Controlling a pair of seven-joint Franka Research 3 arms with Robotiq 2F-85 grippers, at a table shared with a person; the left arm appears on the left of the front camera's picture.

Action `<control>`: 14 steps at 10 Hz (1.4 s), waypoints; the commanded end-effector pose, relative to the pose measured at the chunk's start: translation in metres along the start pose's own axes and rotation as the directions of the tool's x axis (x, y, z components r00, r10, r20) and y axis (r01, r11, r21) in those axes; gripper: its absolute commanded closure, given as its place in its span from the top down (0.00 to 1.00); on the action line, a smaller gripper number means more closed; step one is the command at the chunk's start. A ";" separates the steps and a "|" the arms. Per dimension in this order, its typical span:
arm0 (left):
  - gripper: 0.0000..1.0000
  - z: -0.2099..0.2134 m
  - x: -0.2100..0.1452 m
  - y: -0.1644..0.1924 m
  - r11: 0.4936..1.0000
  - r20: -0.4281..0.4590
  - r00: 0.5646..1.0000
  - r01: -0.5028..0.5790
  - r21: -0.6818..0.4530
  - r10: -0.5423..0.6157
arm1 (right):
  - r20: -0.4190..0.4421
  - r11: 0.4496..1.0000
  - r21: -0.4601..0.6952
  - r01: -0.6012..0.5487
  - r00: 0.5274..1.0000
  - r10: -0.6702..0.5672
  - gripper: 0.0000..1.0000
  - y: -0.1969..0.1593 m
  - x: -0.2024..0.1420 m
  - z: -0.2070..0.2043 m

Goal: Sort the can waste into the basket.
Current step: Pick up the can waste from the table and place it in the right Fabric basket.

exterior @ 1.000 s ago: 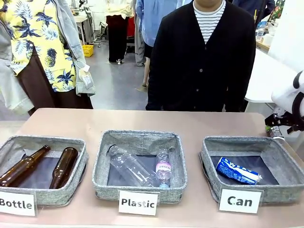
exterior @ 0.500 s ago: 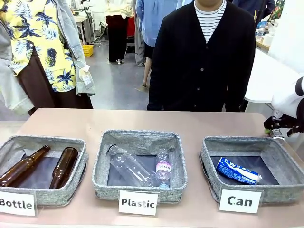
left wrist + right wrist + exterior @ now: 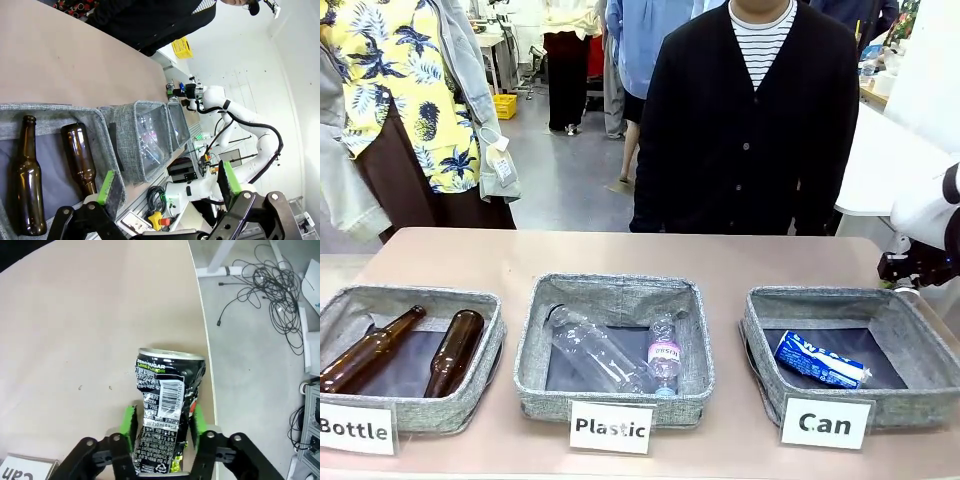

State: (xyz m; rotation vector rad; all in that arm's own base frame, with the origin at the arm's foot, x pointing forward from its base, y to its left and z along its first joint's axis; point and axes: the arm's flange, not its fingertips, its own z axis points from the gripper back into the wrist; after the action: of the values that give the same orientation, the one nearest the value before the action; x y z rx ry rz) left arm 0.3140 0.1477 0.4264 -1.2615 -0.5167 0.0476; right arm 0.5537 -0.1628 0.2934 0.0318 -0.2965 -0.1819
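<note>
Closing on the dark can (image 3: 167, 405), the right gripper (image 3: 162, 432) has narrowed from the wide stance it had a second ago; its green pads (image 3: 130, 426) now press both crushed sides near the table (image 3: 75, 330) edge, so pickup appears under way. The blue can (image 3: 820, 360) already lies in the basket (image 3: 760, 335) marked "Can". The left gripper (image 3: 167, 185) hangs wide open, holding nothing, above the brown bottles (image 3: 80, 155).
</note>
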 end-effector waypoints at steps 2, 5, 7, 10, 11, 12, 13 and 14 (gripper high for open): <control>1.00 0.002 0.002 -0.003 1.000 -0.005 1.000 -0.011 0.004 0.011 | -0.019 1.000 -0.008 -0.001 1.000 0.001 0.00 0.001 0.003 0.000; 1.00 0.002 0.002 -0.003 1.000 -0.005 1.000 -0.011 0.004 0.011 | -0.009 1.000 -0.004 -0.003 1.000 0.003 0.00 -0.001 0.003 0.009; 1.00 0.002 0.002 -0.003 1.000 -0.005 1.000 -0.011 0.004 0.011 | 0.025 0.996 0.013 -0.085 0.996 0.085 0.00 -0.005 -0.002 0.056; 1.00 0.002 0.002 -0.003 1.000 -0.005 1.000 -0.011 0.004 0.011 | 0.039 0.905 0.097 -0.415 0.910 0.413 0.00 0.004 -0.033 0.175; 1.00 0.002 0.002 -0.003 1.000 -0.005 1.000 -0.011 0.004 0.011 | 0.056 0.788 0.167 -0.592 0.804 0.592 0.00 0.013 -0.055 0.203; 1.00 0.002 0.002 -0.003 1.000 -0.005 1.000 -0.011 0.004 0.011 | 0.081 0.644 0.234 -0.729 0.674 0.734 0.00 0.027 -0.078 0.223; 1.00 0.002 0.002 -0.003 1.000 -0.005 1.000 -0.011 0.004 0.011 | 0.104 0.512 0.289 -0.809 0.558 0.823 0.00 0.042 -0.096 0.230; 1.00 0.002 0.002 -0.003 1.000 -0.005 1.000 -0.011 0.004 0.011 | 0.109 0.362 0.334 -0.871 0.417 0.902 0.00 0.058 -0.115 0.228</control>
State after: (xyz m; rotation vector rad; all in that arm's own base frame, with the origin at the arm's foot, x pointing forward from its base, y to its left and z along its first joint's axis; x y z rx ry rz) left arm 0.3141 0.1477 0.4269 -1.2609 -0.5169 0.0469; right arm 0.3941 -0.0878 0.4948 0.1943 -0.2721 0.7731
